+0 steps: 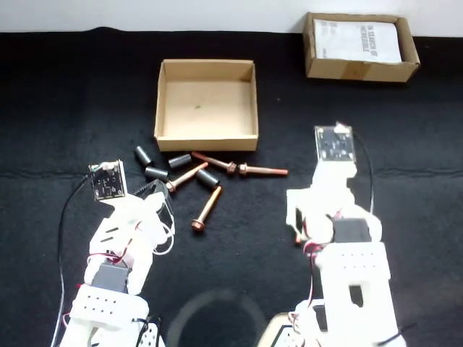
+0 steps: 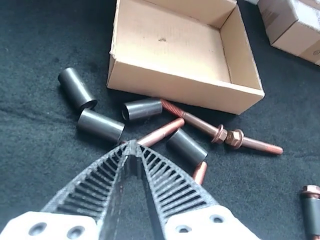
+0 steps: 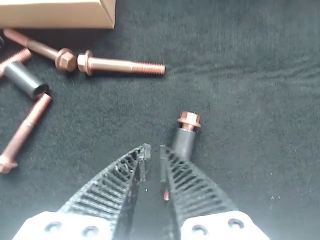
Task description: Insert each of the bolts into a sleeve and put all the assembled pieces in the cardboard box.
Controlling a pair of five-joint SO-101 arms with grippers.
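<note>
The open cardboard box (image 1: 206, 101) (image 2: 177, 55) is bare inside. In front of it, several dark sleeves such as (image 1: 156, 173) (image 2: 100, 125) and several loose copper bolts such as (image 1: 206, 210) (image 3: 122, 65) lie scattered. My left gripper (image 1: 160, 188) (image 2: 132, 145) is shut and holds nothing, its tips just short of a bolt (image 2: 160, 132) and a sleeve (image 2: 142, 109). My right gripper (image 1: 297, 228) (image 3: 153, 150) stands a little open over the mat. One bolt seated in a sleeve (image 3: 183, 142) (image 2: 311, 210) lies partly under one of its fingers, head pointing away.
A second cardboard box (image 1: 359, 47) holding a printed sheet stands at the back right. Black cloth covers the table, with free room to the right of the bolts and in front of the pile.
</note>
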